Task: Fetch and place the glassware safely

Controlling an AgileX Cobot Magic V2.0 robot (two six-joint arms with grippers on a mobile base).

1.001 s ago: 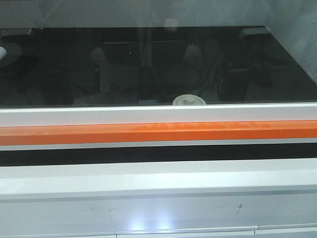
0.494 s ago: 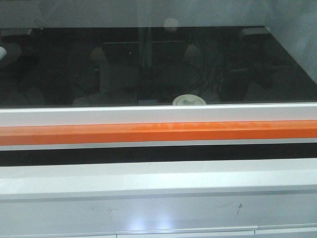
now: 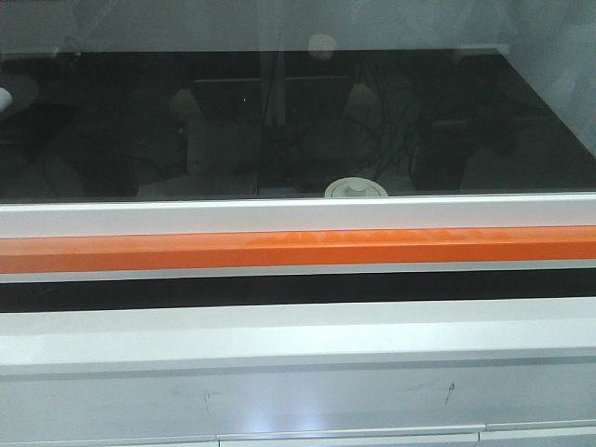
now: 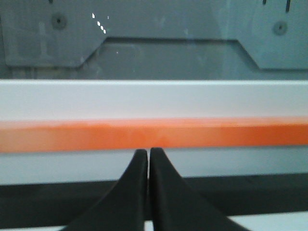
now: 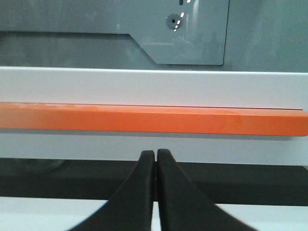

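In the front view, only the cream-white lid with its central knob shows of the glassware (image 3: 355,188); it sits inside the cabinet on the black surface, just behind the white sash frame (image 3: 298,214). The jar's body is hidden by that frame. My left gripper (image 4: 147,152) is shut with nothing between its black fingers, facing the orange bar (image 4: 154,134) from outside. My right gripper (image 5: 155,153) is also shut and empty, facing the same orange bar (image 5: 154,119). Neither gripper appears in the front view.
A glass pane (image 3: 298,121) covers the dark interior and shows reflections. Below the orange handle bar (image 3: 298,249) runs a dark gap (image 3: 298,289), then a white ledge (image 3: 298,331) and grey cabinet front. Grey back panels (image 5: 183,38) show through the glass.
The reflections in the glass pane have shifted slightly at the upper corners. The glassware lid has stayed where it was.
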